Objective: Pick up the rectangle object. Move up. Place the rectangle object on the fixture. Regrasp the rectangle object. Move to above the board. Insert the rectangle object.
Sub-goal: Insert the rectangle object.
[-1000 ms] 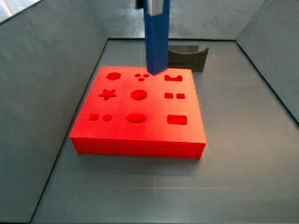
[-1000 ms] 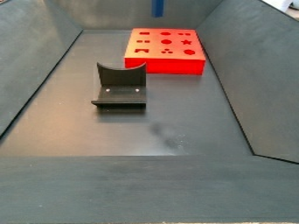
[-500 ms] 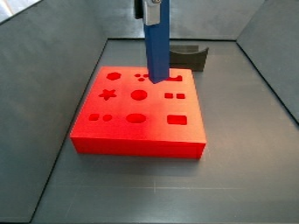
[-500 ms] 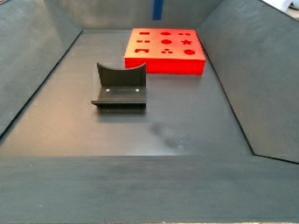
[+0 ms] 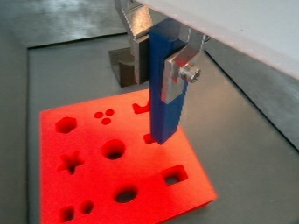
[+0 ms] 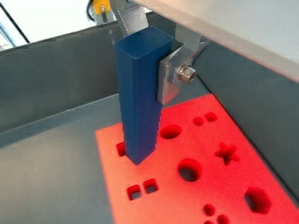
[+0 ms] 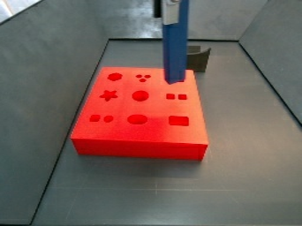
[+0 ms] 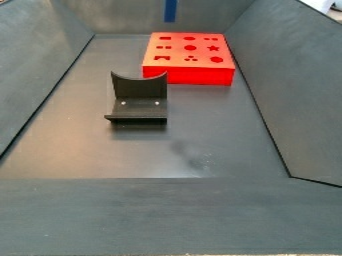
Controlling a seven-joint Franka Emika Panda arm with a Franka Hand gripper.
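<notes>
The rectangle object [image 6: 140,92] was a long, slim blue bar with a plain matte skin and square edges, and it hung upright in the air over the board [image 7: 112,128], its lower end clear of the surface in both wrist views [image 5: 163,92]. In a side view the bar [image 7: 175,48] stood over the board's far right part, near the small paired square holes, though I could not tell which hole it lined up with. In a side view only a short blue stub [image 8: 171,9] showed at the top edge of the picture, above the board [image 8: 214,70].

The tool [image 5: 162,48] was clamped on the bar's upper part: a flat silver finger [image 5: 181,70] with a screw head pressed against one face, and in a wrist view the same sort of plate [image 6: 177,70] sat against the bar's side. It reached straight down from above, and its body was mostly cut off by the frame.

The board was a thick, bright red-orange slab with a smooth top cut with a star, circles, ovals, squares and a hexagon. Beyond it the fixture [image 7: 195,58], a dark grey block with a curved notch, sat on the dull grey floor [image 8: 174,150]; in a side view it [image 8: 136,98] stood close to the board, nearer the camera.
</notes>
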